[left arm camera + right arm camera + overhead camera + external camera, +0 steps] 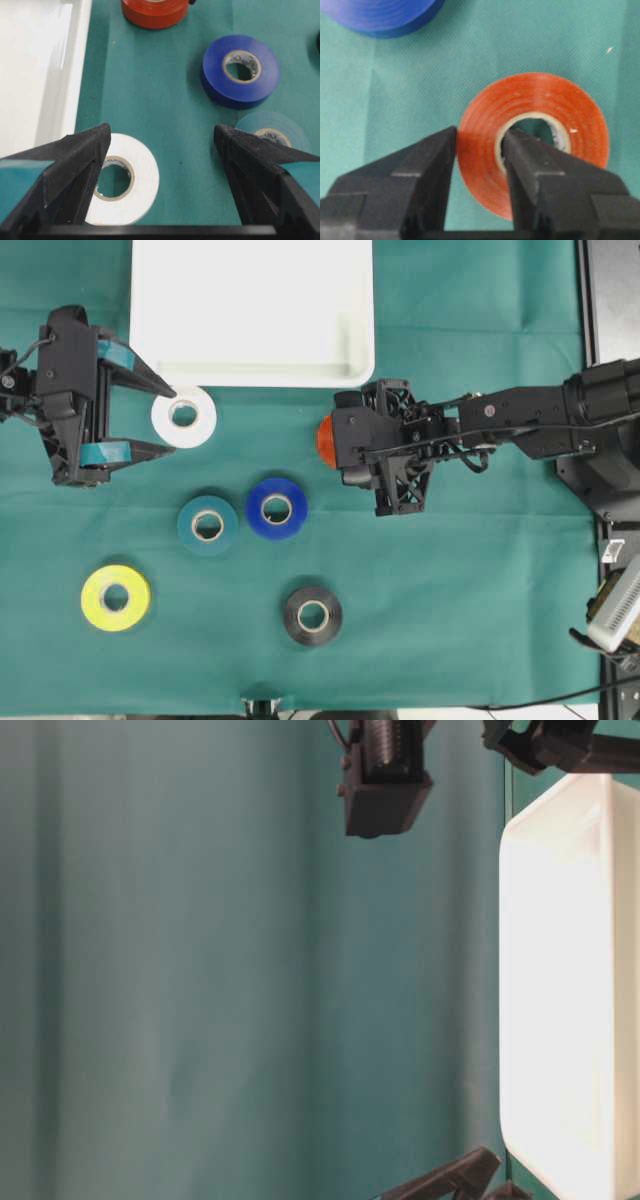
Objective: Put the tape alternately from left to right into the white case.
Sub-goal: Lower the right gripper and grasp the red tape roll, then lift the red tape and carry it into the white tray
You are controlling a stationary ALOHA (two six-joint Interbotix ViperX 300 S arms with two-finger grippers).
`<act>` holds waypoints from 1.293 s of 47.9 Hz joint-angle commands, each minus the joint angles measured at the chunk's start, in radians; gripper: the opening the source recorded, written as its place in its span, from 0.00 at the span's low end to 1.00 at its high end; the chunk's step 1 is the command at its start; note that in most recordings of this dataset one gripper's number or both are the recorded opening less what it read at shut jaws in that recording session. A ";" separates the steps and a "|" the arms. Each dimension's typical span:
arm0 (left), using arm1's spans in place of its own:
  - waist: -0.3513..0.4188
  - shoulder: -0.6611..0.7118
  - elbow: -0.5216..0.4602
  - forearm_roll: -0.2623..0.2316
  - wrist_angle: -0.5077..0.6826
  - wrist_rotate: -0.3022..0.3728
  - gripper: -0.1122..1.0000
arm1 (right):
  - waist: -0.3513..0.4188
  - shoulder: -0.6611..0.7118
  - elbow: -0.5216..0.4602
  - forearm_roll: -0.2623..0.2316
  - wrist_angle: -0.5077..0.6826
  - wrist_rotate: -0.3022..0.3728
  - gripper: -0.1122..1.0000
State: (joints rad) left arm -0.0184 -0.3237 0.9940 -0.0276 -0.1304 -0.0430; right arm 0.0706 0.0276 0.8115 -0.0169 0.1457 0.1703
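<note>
The right claw pinches the red-orange tape through its ring wall, one finger in the core, ready to lift. The left claw gapes wide over the white tape, just beside the empty white case.

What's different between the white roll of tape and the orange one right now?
The white roll lies free on the green cloth, with the left end effector open around it; the red-orange roll is pinched through its wall by the shut right end effector. The white one sits left of the orange one in the overhead view. Both are flat rings with pale cores, outside the white case.
</note>
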 commanded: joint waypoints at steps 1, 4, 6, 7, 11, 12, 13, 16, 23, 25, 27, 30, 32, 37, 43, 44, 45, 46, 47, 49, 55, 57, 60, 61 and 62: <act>0.000 -0.008 -0.014 -0.003 -0.005 0.000 0.92 | 0.003 -0.040 -0.015 -0.002 0.000 0.006 0.12; 0.000 -0.008 -0.014 -0.003 -0.005 0.000 0.92 | 0.006 -0.051 -0.015 0.000 0.008 0.009 0.12; 0.000 -0.008 -0.014 -0.003 -0.005 0.000 0.92 | 0.011 -0.064 -0.015 0.000 0.017 0.014 0.12; 0.000 -0.008 -0.012 -0.003 -0.005 0.000 0.92 | 0.012 -0.072 -0.015 -0.002 0.020 0.014 0.12; 0.000 -0.008 -0.014 -0.003 -0.005 0.000 0.92 | 0.020 -0.106 -0.017 -0.002 0.034 0.014 0.12; 0.000 -0.008 -0.014 -0.003 -0.005 0.000 0.92 | 0.021 -0.115 -0.018 0.000 0.037 0.014 0.12; 0.000 -0.009 -0.014 -0.003 -0.005 0.000 0.92 | 0.025 -0.123 -0.018 0.000 0.040 0.014 0.12; 0.000 -0.009 -0.015 -0.003 -0.005 0.000 0.92 | 0.029 -0.152 -0.020 -0.002 0.046 0.014 0.12; 0.000 -0.011 -0.017 -0.003 -0.005 0.000 0.92 | 0.032 -0.207 -0.020 -0.002 0.055 0.015 0.12; 0.000 -0.011 -0.017 -0.003 -0.005 0.000 0.92 | 0.032 -0.213 -0.020 0.000 0.055 0.015 0.12; 0.002 -0.011 -0.017 -0.003 -0.005 0.000 0.92 | 0.032 -0.219 -0.020 0.000 0.055 0.015 0.12; 0.000 -0.012 -0.015 -0.003 -0.005 0.000 0.92 | 0.032 -0.222 -0.020 -0.002 0.054 0.014 0.12; 0.000 -0.012 -0.015 -0.003 -0.005 0.000 0.92 | 0.032 -0.222 -0.020 0.000 0.055 0.014 0.12; 0.000 -0.011 -0.015 -0.003 -0.005 0.000 0.92 | 0.032 -0.222 -0.023 0.000 0.052 0.014 0.12; 0.000 -0.012 -0.017 -0.003 -0.005 0.000 0.92 | 0.031 -0.222 -0.038 -0.002 0.048 0.012 0.12; 0.000 -0.012 -0.017 -0.003 -0.005 0.000 0.92 | 0.029 -0.221 -0.043 -0.002 0.048 0.014 0.12; 0.000 -0.012 -0.017 -0.003 -0.005 0.000 0.92 | 0.028 -0.221 -0.048 -0.005 0.048 0.012 0.12; 0.000 -0.012 -0.017 -0.003 -0.003 0.000 0.92 | 0.026 -0.222 -0.052 -0.006 0.048 0.012 0.12; 0.000 -0.012 -0.017 -0.003 -0.005 0.000 0.92 | 0.025 -0.221 -0.055 -0.011 0.048 0.012 0.12; 0.000 -0.012 -0.018 -0.003 -0.005 0.000 0.92 | 0.021 -0.222 -0.066 -0.023 0.048 0.012 0.12; 0.000 -0.012 -0.015 -0.003 -0.005 0.000 0.92 | -0.002 -0.213 -0.098 -0.077 0.051 0.014 0.12; 0.002 -0.011 -0.015 -0.003 -0.005 0.000 0.92 | -0.012 -0.210 -0.107 -0.091 0.052 0.014 0.12; 0.000 -0.012 -0.015 -0.003 -0.005 0.000 0.92 | -0.031 -0.199 -0.121 -0.106 0.051 0.014 0.12; 0.000 -0.012 -0.014 -0.003 -0.005 0.000 0.92 | -0.037 -0.196 -0.126 -0.110 0.051 0.014 0.12; 0.000 -0.011 -0.015 -0.003 -0.005 0.000 0.92 | -0.043 -0.192 -0.130 -0.114 0.049 0.014 0.12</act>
State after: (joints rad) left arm -0.0199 -0.3237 0.9940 -0.0291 -0.1304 -0.0414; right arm 0.0506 -0.1641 0.7210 -0.1135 0.2025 0.1841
